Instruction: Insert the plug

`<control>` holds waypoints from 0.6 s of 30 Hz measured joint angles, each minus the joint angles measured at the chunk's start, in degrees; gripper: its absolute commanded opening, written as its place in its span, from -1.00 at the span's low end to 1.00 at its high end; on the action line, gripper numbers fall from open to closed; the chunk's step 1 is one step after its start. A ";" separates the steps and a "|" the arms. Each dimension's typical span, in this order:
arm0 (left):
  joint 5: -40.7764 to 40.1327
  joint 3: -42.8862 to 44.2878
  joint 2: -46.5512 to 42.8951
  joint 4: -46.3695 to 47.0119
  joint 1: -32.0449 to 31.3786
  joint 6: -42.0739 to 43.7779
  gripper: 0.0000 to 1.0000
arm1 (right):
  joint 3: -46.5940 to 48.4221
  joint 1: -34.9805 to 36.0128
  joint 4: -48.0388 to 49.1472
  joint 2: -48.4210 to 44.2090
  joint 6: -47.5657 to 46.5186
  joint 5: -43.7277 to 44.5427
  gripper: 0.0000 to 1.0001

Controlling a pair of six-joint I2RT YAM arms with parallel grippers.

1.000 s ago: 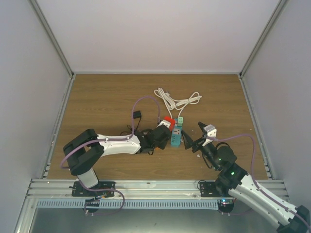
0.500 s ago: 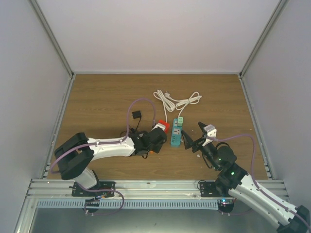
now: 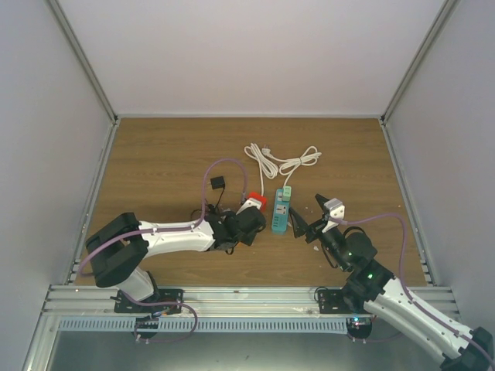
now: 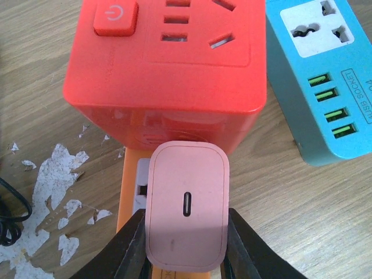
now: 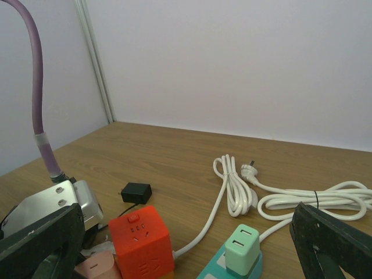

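My left gripper [image 4: 186, 235] is shut on a pink charger plug [image 4: 187, 212], its USB-C port facing the camera. It holds the plug over an orange power strip [image 4: 129, 186], right against the near side of a red cube socket [image 4: 168, 64]. A teal power strip [image 4: 319, 75] lies to the right. In the top view the left gripper [image 3: 246, 225] sits beside the red cube [image 3: 257, 202] and the teal strip [image 3: 280, 214]. My right gripper [image 3: 308, 216] is open and empty just right of the teal strip. The plug's prongs are hidden.
A mint USB adapter [image 5: 242, 247] sits in the teal strip. A coiled white cable [image 3: 272, 159] with its plug lies behind. A black adapter [image 3: 219, 183] with a thin lead lies left of the cube. White paint flecks [image 4: 58, 168] mark the wooden table.
Over the last second my left gripper moved left and nearer with the pink plug, and the red cube shifted the same way. The left gripper still moved a little in the last half second. The right arm stayed still.
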 measured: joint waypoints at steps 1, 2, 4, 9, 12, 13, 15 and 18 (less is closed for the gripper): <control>0.02 -0.24 0.37 0.39 0.00 -0.02 -1.00 | 0.00 0.00 -0.02 0.00 0.00 0.02 0.99; 0.00 -0.52 0.48 0.85 0.00 -0.07 -1.00 | 0.00 0.00 0.00 0.00 0.00 0.02 0.99; -0.07 -0.96 0.79 2.14 -0.02 -0.22 -1.00 | 0.00 0.00 -0.02 0.00 0.00 0.04 0.99; -1.25 -1.22 3.13 7.17 -0.52 -1.49 -1.00 | 0.00 0.00 -0.02 0.00 0.00 0.17 0.99; -2.75 -0.79 4.28 8.33 -1.09 -2.45 -1.00 | 0.00 0.00 -0.02 0.00 0.02 0.17 0.99; -3.23 -0.55 4.76 8.74 -1.29 -2.75 -1.00 | 0.00 0.00 -0.04 0.00 0.00 0.17 0.99; -3.98 -0.31 5.53 9.81 -1.51 -3.28 -1.00 | 0.00 0.00 -0.04 0.00 0.02 0.17 0.99; -4.31 -0.31 5.62 10.23 -1.66 -3.61 -0.34 | 0.00 0.00 -0.07 0.00 0.00 0.17 0.99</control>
